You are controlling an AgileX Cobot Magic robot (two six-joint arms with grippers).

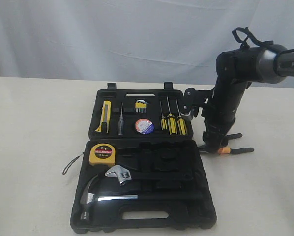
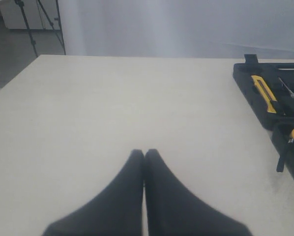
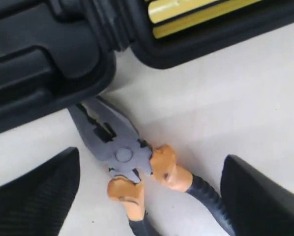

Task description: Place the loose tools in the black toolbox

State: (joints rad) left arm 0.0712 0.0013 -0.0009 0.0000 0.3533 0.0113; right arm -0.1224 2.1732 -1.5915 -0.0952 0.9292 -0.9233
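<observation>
The black toolbox [image 1: 206,206] lies open on the table, both halves flat. Its far half holds the yellow-black utility knife [image 1: 103,116] and the black tape roll [image 1: 144,126]. The yellow "2m" tape measure [image 1: 102,154] sits in the near half. The orange-handled pliers [image 1: 231,150] lie on the table just right of the toolbox. My right gripper [image 1: 217,143] hangs open directly over them. In the right wrist view the pliers [image 3: 130,157] lie between the spread fingers [image 3: 36,194], untouched. My left gripper [image 2: 144,153] is shut and empty over bare table, left of the toolbox [image 2: 245,78].
A claw hammer [image 1: 95,194] and an adjustable wrench [image 1: 120,173] lie in the near half. Three screwdrivers [image 1: 171,121], hex keys [image 1: 140,105] and a thin tester [image 1: 120,120] fill the far half. A white curtain hangs behind. A tripod [image 2: 39,19] stands beyond the table edge.
</observation>
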